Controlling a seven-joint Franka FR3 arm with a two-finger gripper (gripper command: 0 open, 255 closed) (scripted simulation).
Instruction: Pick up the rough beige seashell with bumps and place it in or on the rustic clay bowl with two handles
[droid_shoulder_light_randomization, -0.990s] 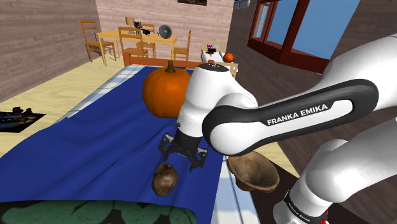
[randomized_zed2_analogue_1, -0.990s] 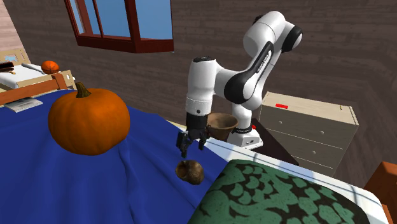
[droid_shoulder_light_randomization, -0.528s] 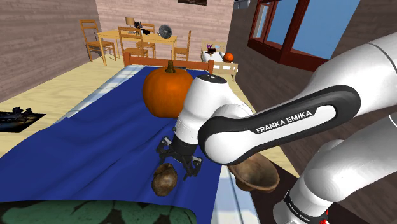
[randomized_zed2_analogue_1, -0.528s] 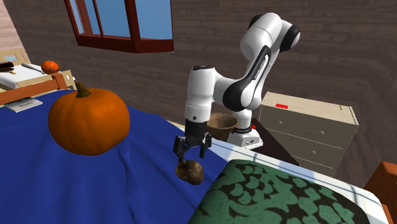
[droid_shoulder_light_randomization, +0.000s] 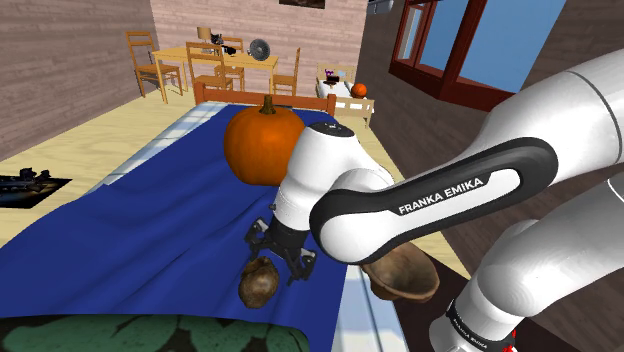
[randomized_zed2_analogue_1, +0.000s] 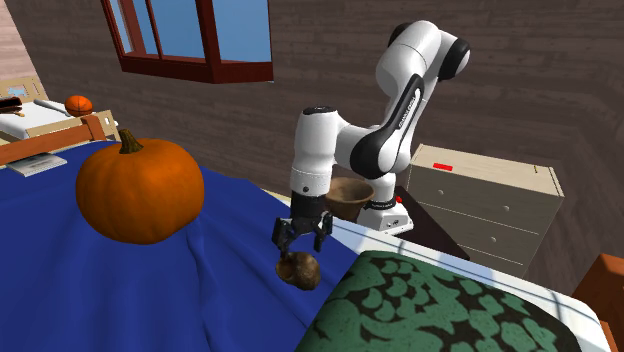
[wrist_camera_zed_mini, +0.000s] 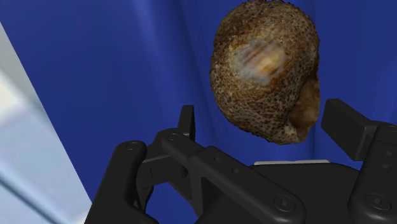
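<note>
**Shoulder view.** The gripper (droid_shoulder_light_randomization: 278, 260) hangs just above the seashell (droid_shoulder_light_randomization: 258, 283), fingers spread. The seashell, brown and rough, lies on the blue bedspread (droid_shoulder_light_randomization: 150, 220), close to its near edge. The bowl (droid_shoulder_light_randomization: 402, 274), brown and partly hidden by the arm (droid_shoulder_light_randomization: 440, 195), sits off the bedspread toward this view's right, near the seashell but apart from it. An orange pumpkin (droid_shoulder_light_randomization: 260, 145) stands farther back on the bedspread. Readable writing: "FRANKA EMIKA" in white capitals on the arm's dark band. No other lettering can be read.

**Second exterior view.** The gripper (randomized_zed2_analogue_1: 303, 240) points straight down directly over the seashell (randomized_zed2_analogue_1: 299, 269), with the fingers apart. Whether the tips touch the seashell cannot be told here. The bowl (randomized_zed2_analogue_1: 347, 190) stands behind the arm, beside its base.

**Wrist view.** The two fingers (wrist_camera_zed_mini: 347, 127) stand wide apart. The seashell (wrist_camera_zed_mini: 266, 70) lies in line with the gap between them on the bedspread, touching neither finger. It is not held.

**Task status.** Approach appears complete. Grasp not yet made. Remaining steps: lower around the seashell, close, lift, carry to the bowl, release.
</note>
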